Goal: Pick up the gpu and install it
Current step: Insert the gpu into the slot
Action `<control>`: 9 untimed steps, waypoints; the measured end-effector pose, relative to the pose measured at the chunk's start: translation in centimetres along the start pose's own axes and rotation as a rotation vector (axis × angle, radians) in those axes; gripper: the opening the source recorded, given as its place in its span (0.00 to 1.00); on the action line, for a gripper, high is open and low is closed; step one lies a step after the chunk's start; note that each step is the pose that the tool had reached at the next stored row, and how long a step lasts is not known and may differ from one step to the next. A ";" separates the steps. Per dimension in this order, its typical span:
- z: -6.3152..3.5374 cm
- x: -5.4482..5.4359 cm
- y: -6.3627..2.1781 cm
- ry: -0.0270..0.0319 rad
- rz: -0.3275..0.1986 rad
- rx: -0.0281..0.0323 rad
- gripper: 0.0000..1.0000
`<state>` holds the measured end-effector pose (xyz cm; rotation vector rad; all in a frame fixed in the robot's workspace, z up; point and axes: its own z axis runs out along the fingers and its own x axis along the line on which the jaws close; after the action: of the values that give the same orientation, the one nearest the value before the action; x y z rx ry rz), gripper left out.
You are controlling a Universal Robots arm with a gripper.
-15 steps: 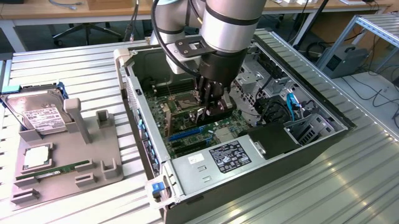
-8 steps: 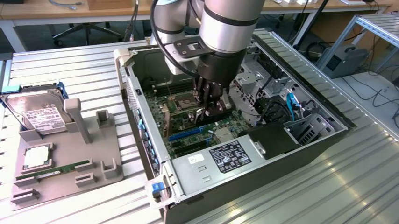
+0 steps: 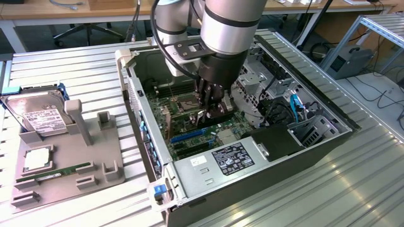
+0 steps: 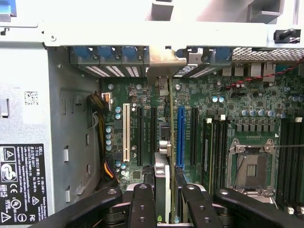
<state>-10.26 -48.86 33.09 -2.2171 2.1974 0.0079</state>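
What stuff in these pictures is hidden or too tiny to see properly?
- Wrist view: the gpu is seen edge-on, so its flat faces are hidden. It also covers the slot beneath it, so you cannot tell whether it is seated.
- Exterior view: the gripper covers most of the gpu.
- Exterior view: the print on the power supply label is too small to read.

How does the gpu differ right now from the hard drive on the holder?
The gpu stands on edge inside the computer case, gripped by the gripper; the hard drive leans untouched in the grey holder outside. The gpu is thin and dark; the hard drive is boxy, silver, white-labelled.
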 end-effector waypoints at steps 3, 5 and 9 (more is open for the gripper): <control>0.05 0.0 0.15 0.0000 0.000 0.0000 0.27; 0.07 0.0 0.24 0.0000 0.000 0.0000 0.27; 0.12 0.0 0.37 -0.0001 0.000 0.0000 0.27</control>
<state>-10.63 -48.86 32.97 -2.2170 2.1973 0.0079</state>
